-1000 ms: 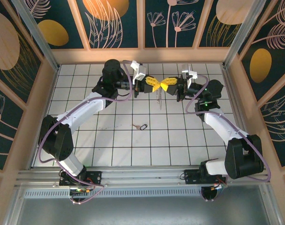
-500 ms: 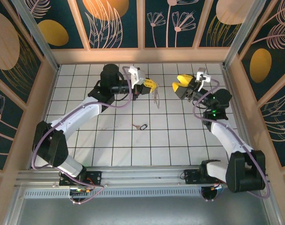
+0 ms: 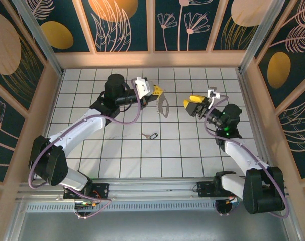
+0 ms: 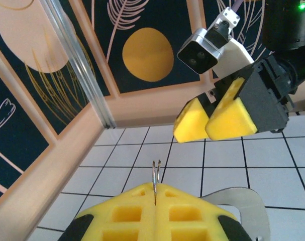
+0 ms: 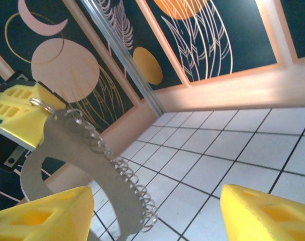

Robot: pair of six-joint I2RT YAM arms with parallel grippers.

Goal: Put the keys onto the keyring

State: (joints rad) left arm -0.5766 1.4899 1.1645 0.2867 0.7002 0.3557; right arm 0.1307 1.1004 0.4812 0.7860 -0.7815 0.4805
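A second ago the two claws stood tip to tip over the middle of the desk (image 3: 117,155), with the keyring between them. That joint hold has ended. The right claw (image 3: 192,106) has let go and drawn back toward its own side. Its own wrist view shows its fingers spread wide with nothing between them, so it is released and empty. The left claw (image 3: 157,92) remains clenched and has carried the keyring (image 3: 164,105) a little back and to the left. It is now the only support. It pinches the small metal ring (image 5: 41,105) edge-on between its pads, and the strap (image 5: 67,150) hangs free below, clear of the desk. A coil of wire runs along one edge of the strap. No key is seen on the ring in either wrist view, though its far side is hidden inside the pads, so this cannot be confirmed. One key (image 3: 150,135) lies flat on the desk nearer the arm bases, well apart from both claws and untouched. Finding: the keyring has passed wholly to the left arm, and the right arm is free for other work. The task is judged incomplete, since at least this key is not yet on the ring. The likely next requirement is for the right claw to descend on the key. The key is thin and lies flush on the tiles, so a clean pick will be difficult. The left claw's hold on the ring is narrow, and the ring may twist when a key is pressed against it.
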